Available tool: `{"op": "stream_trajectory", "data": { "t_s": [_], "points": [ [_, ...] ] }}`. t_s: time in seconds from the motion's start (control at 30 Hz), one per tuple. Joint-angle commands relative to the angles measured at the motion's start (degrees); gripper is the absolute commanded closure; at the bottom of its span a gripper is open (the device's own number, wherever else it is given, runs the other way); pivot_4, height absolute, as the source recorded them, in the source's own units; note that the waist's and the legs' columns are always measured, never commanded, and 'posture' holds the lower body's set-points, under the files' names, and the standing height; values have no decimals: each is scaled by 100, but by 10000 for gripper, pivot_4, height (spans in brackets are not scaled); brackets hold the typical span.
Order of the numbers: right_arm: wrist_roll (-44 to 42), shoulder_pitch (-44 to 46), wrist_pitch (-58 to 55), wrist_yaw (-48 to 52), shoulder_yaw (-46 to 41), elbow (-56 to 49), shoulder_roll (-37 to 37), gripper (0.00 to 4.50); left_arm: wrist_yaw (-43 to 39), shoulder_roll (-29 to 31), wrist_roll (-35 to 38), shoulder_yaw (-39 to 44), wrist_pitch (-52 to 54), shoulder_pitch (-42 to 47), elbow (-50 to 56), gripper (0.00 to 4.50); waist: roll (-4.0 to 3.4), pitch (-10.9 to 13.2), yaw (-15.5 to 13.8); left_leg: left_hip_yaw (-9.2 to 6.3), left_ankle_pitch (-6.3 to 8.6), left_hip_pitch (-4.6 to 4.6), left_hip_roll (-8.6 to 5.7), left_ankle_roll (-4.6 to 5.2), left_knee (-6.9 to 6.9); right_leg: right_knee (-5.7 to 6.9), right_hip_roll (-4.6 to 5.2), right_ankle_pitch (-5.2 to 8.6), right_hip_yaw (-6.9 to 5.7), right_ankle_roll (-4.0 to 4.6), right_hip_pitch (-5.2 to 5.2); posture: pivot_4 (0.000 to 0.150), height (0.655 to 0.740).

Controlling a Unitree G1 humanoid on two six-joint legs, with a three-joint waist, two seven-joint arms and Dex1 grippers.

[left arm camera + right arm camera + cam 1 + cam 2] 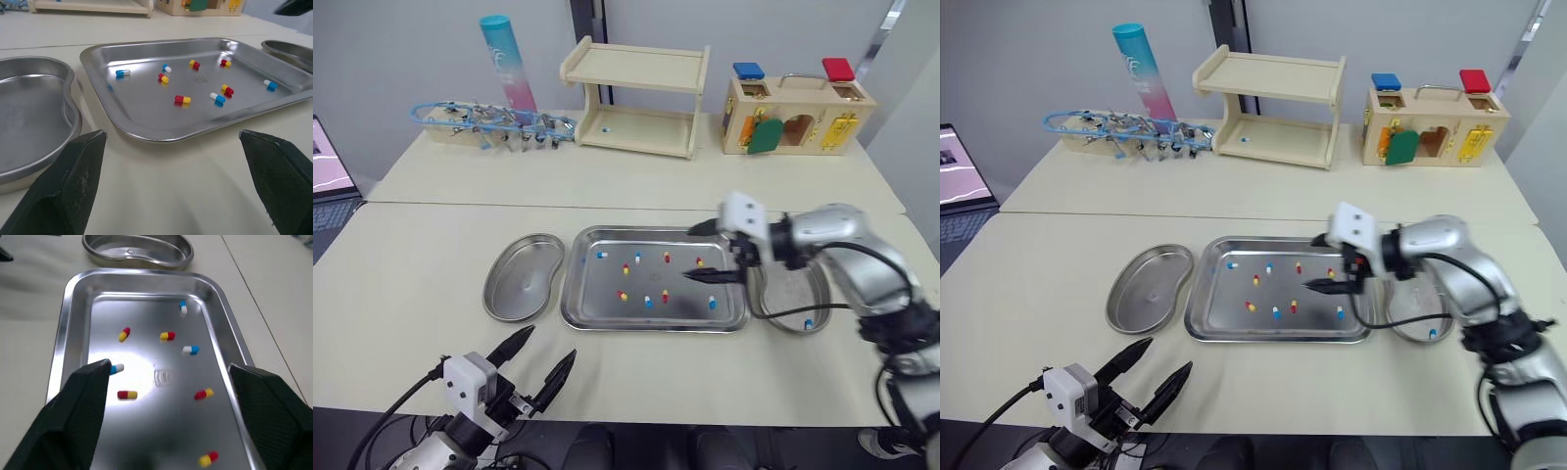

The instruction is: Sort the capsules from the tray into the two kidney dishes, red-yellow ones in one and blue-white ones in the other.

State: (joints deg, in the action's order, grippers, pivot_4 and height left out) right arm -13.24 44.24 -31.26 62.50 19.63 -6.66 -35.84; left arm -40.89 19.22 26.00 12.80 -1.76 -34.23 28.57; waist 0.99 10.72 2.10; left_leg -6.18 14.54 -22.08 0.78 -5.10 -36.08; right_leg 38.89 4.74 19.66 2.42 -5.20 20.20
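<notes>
My right gripper (691,255) hung with fingers spread above the right end of the shallow rectangular steel tray (646,327), where the small red-yellow and blue-white capsules lay scattered. The corner blue-white capsule (712,303) lay just to my side of it, nearer this arm, though its long axis was too small to read. The right-hand steel kidney dish (798,289) held one sorted blue-white capsule (808,322). My left gripper (551,343), also spread, hovered well short of the tray.
</notes>
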Motion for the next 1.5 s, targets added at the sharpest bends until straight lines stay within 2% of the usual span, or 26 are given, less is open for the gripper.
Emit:
{"op": "stream_trajectory", "data": {
  "t_s": [0.03, 0.1, 0.3, 0.53, 0.7, 0.93, 0.97, 1.03, 1.23, 1.5],
  "points": [
    [412, 409, -21, -346, 452, 415, 673, 16706, -63, 63, 66, 62, -127, -88, 43, 0, 0, 0, 8, -3, 0, 2, 0, 0, 0, 1, -2, 0, -1, 1, 0, 1500, 7400],
    [560, 554, 7, -464, 563, 674, 978, 16706, -72, 70, 78, 69, -132, -97, 35, 0, 0, 0, 11, -2, 0, 2, 0, 0, 0, 1, -2, 0, 0, 1, 0, 1500, 7400],
    [1269, 1145, 626, -1073, 926, 2362, 2143, 16706, -139, 96, 95, 82, -151, -106, 24, 0, 2, -1, 30, -3, 0, 5, 0, 0, 0, 5, -2, 0, 0, 2, 3, 1500, 7400],
    [1504, 1816, 1031, -1420, 729, 4286, 3183, 16706, -125, 151, 120, 86, -95, -76, 85, 0, 0, 0, 113, -4, 0, 5, 0, 0, 2, 10, -3, 0, 1, 3, 8, 1500, 7400],
    [1651, 2292, 1524, -1666, 550, 5568, 3695, 16706, -120, 175, 143, 107, -76, -77, 87, 0, -1, 1, 125, -4, 0, 5, 0, 0, 4, 11, -4, 0, 3, 4, 11, 1500, 7400],
    [1921, 2597, 2064, -1895, 376, 6683, 3980, 16706, -95, 182, 158, 121, -54, -129, 139, 0, -3, 1, 129, -3, 0, 5, 0, 0, 5, 12, -4, 0, 5, 4, 15, 1500, 7400],
    [1966, 2622, 2102, -1927, 351, 6807, 4007, 20856, -97, 182, 158, 124, -57, -141, 140, 0, -3, 1, 132, -3, 0, 5, 0, 0, 5, 12, -4, 0, 6, 5, 15, 1500, 7400],
    [2018, 2653, 2147, -1951, 295, 6993, 4046, 25764, -93, 177, 148, 116, -62, -149, 134, 0, -3, 2, 133, -2, 0, 5, 0, 0, 5, 12, -5, 0, 6, 5, 15, 1500, 7400],
    [2155, 2740, 2221, -1987, 168, 7292, 4152, 44333, -97, 185, 136, 92, -56, -141, 118, 0, -4, 2, 156, -1, 0, 5, 1, 1, 5, 15, -6, 0, 8, 5, 17, 1500, 7400],
    [2151, 2739, 2398, -1604, 56, 6874, 4073, 44914, -112, 207, 157, 119, -56, -92, 74, 0, -5, 3, 167, -1, 0, 4, 1, 1, 6, 15, -6, 0, 8, 6, 18, 1500, 7400]
  ]
}}
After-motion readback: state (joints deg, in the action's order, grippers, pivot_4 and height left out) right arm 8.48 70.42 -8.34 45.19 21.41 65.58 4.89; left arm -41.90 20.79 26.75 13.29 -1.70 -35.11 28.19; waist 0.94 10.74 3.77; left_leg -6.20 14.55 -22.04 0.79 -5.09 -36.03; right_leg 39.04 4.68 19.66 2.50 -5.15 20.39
